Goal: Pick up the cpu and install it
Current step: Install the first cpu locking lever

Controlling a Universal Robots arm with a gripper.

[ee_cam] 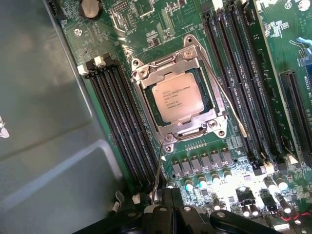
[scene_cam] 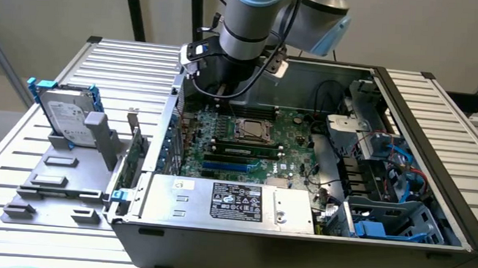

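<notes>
You are looking at the gripper [ee_cam: 168, 202] hanging inside the open computer case [scene_cam: 435, 144]. Its black fingers are pressing fully together and gripping nothing that you can make out. The cpu [ee_cam: 176, 97] is lying flat in its socket on the green circuit board [ee_cam: 229, 161], apart from the fingers, with a strip of bare board between them.

The cpu is showing a smooth, square, silver-grey metal top with faint printing and a thin paler rim. A shiny steel frame [ee_cam: 146, 78] with screw heads at its corners is sitting around it. A thin wire lever [ee_cam: 158, 165] is running from the frame's corner towards the fingertips; you cannot tell whether it is touching them. Long black ribbed memory slots [ee_cam: 122, 131] are flanking the socket on both sides.

In the exterior view the arm [scene_cam: 246, 24] is reaching down over the board from the far side of the case. On the exterior view's left, a silver hard drive [scene_cam: 64, 115] with blue edges is standing in a grey plastic holder [scene_cam: 65, 174] on the slatted metal table [scene_cam: 136, 61]. A silver box [scene_cam: 219, 200] with a black label is sitting along the case's near wall.
</notes>
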